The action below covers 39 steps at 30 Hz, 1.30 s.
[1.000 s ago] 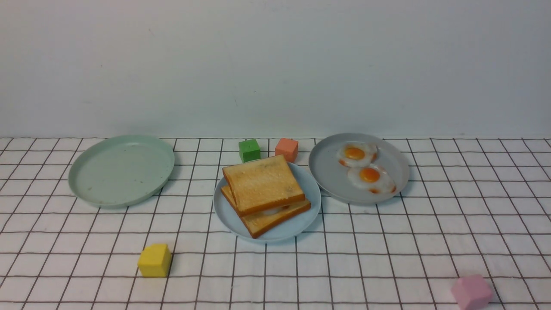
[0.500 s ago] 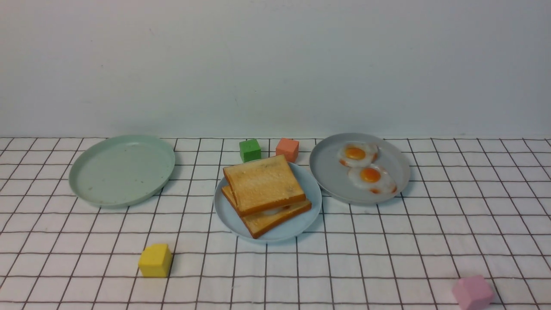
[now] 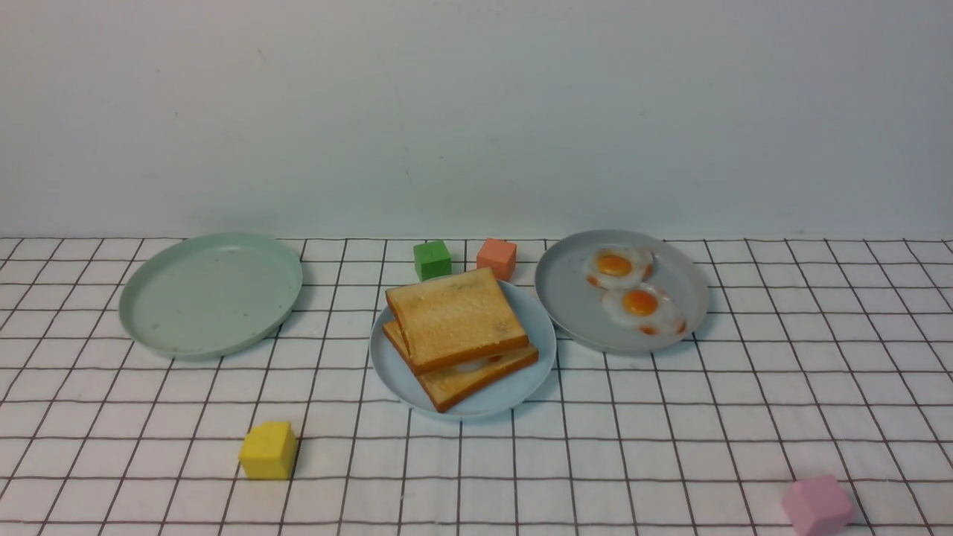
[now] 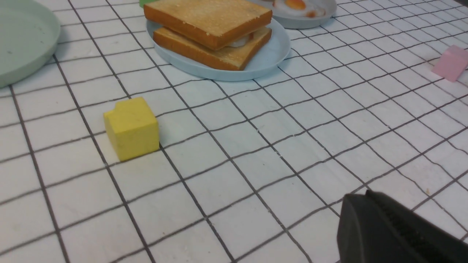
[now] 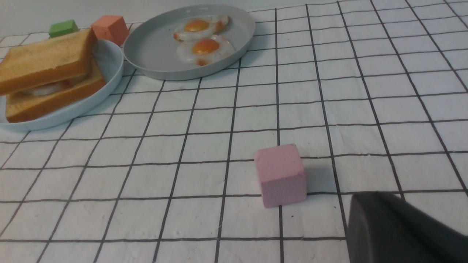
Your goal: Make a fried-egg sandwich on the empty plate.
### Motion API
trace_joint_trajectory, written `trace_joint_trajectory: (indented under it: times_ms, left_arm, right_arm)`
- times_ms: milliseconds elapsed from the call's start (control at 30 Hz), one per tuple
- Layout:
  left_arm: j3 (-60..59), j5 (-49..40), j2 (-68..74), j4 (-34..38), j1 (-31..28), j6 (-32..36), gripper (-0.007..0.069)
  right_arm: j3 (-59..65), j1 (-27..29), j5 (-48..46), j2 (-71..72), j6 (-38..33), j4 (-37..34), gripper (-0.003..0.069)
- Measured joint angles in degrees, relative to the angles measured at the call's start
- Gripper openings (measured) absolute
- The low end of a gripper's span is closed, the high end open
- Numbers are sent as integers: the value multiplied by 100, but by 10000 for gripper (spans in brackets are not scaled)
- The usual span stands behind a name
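The fried-egg sandwich sits on the light blue plate (image 3: pixel 532 372) at the table's middle. The top toast slice (image 3: pixel 454 316) lies skewed over the bottom slice (image 3: pixel 465 380). A white sliver of egg (image 3: pixel 473 365) shows between them. The sandwich also shows in the left wrist view (image 4: pixel 208 18) and the right wrist view (image 5: pixel 44 62). My left gripper (image 4: pixel 356 195) is shut and empty, low over the cloth, well short of the plate. My right gripper (image 5: pixel 365 195) is shut and empty, beside a pink cube (image 5: pixel 280 174). Neither gripper shows in the front view.
A pale green plate (image 3: pixel 211 292) with nothing on it stands at the left. A grey plate (image 3: pixel 566 298) at the right holds two fried eggs (image 3: pixel 629 286). Green (image 3: pixel 431 259) and orange (image 3: pixel 496 257) cubes sit behind the sandwich, a yellow cube (image 3: pixel 268 450) front left, the pink cube (image 3: pixel 815 505) front right.
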<state>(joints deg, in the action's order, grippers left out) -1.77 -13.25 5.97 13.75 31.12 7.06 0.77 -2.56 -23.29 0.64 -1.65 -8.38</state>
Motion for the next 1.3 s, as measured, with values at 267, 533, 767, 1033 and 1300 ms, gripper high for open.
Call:
trace_joint_trajectory:
  times_ms: [267,533,767,1033,1300]
  left_arm:
    - [0,168,0,-779,-18,0,0]
    - [-6,853,-87,-959,-538,-203,3]
    - [-6,1107,-623,-814,-2336,-1403,-13]
    - [-6,-817,-660,-806,-3189,-1712,-13]
    - [-6,-889,-660,-806,-3196,-1707,-13]
  right_arm:
    - [6,0,31,0,0,0,7]
    - [6,0,38,0,0,0,8]
    - [6,0,38,0,0,0,18]
    - [6,7,38,0,2,0,27]
    - [6,19,38,0,2,-1,31]
